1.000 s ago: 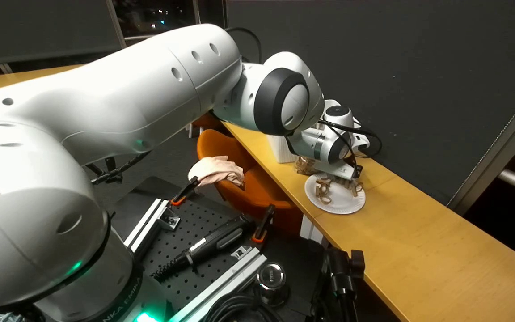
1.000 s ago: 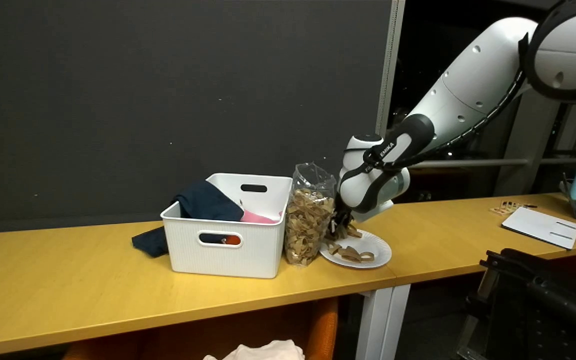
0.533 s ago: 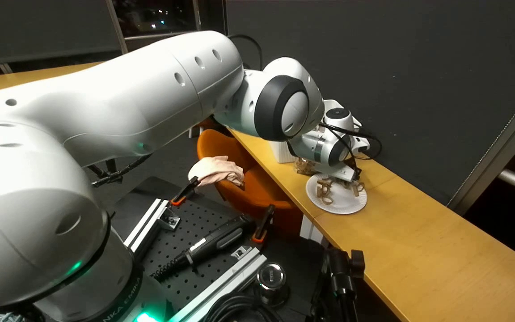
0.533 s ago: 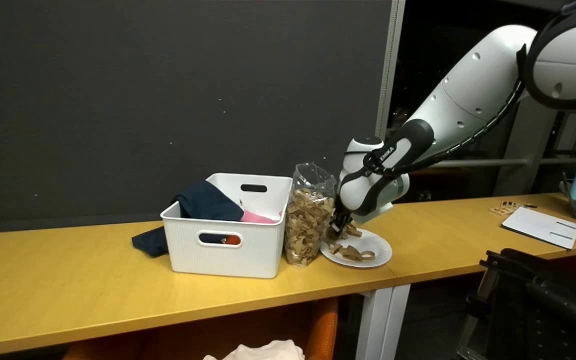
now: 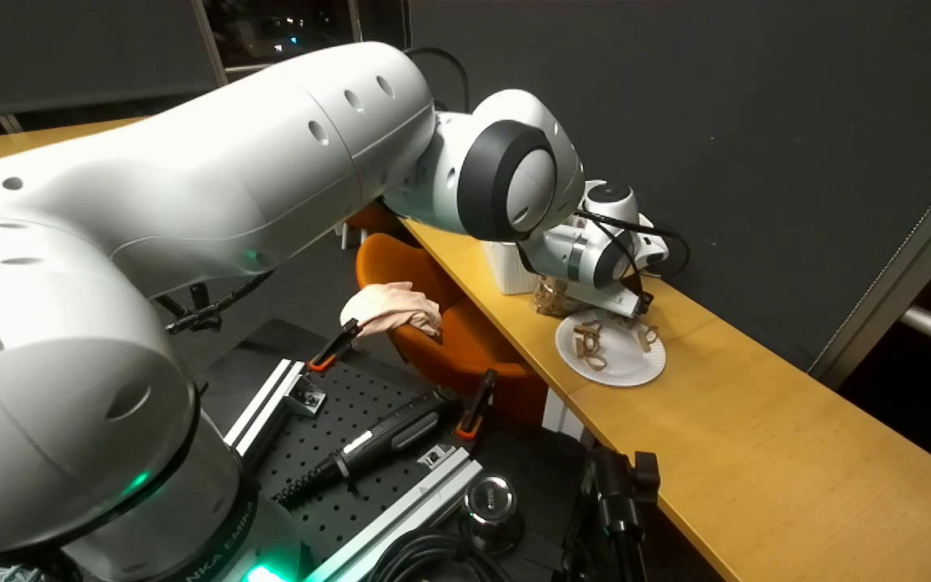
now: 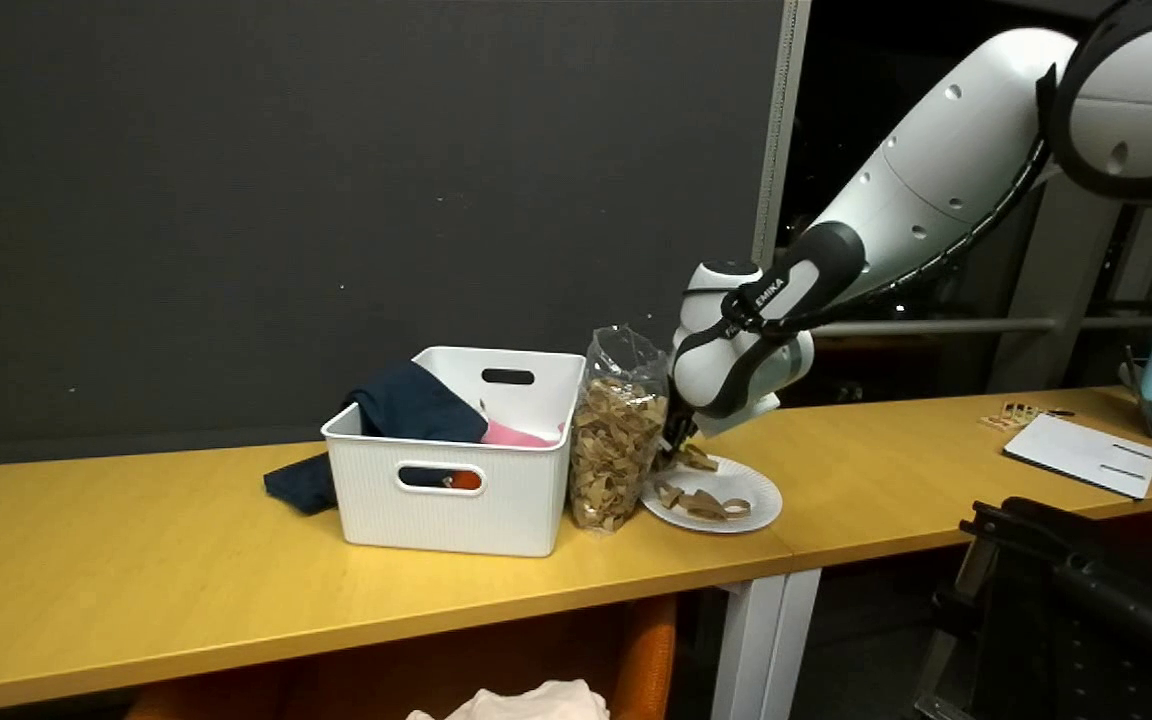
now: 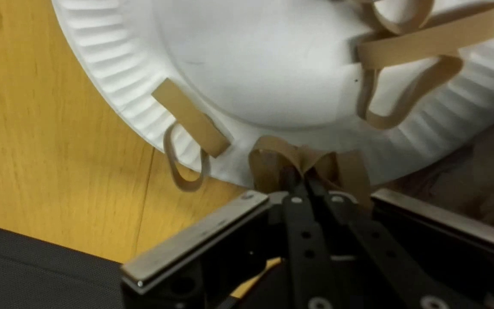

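Claw point(image 7: 302, 177): drawn almost together, pinching a tan band point(image 7: 272, 144).
Tan band: over paper plate point(image 7: 118, 90) rim, touching or not unclear.
Loose bands point(image 7: 431, 42): scattered on plate.
Clear bag point(image 6: 619, 450): upright beside plate.
White basket point(image 6: 461, 515): beside bag.

This seems to be an office used as a lab: at the long table point(image 5: 797, 436) is an orange chair point(image 5: 465, 347), and beside this table are a perforated black board point(image 5: 348, 400), two clamps point(image 5: 478, 408) and a robot arm point(image 5: 231, 170)
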Motion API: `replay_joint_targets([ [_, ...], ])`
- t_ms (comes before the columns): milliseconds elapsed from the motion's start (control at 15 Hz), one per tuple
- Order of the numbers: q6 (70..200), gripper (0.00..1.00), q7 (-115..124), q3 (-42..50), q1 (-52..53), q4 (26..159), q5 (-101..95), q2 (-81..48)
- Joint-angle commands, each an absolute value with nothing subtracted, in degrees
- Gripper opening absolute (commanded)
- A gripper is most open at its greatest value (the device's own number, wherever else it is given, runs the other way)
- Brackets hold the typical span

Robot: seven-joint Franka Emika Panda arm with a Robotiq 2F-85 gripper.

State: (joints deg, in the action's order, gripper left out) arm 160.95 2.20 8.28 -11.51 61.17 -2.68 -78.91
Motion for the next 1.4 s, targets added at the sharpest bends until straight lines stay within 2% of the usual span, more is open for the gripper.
replay_joint_targets([
  [0,158.4,0.01,7.4,11.4,-8.7,68.7,-2.3,-71.9],
  [867,151.7,0.01,18.5,21.7,3.7,90.3,-5.4,-47.8],
  [1333,153.5,0.01,20.7,21.2,8.2,95.2,-8.9,-39.8],
])
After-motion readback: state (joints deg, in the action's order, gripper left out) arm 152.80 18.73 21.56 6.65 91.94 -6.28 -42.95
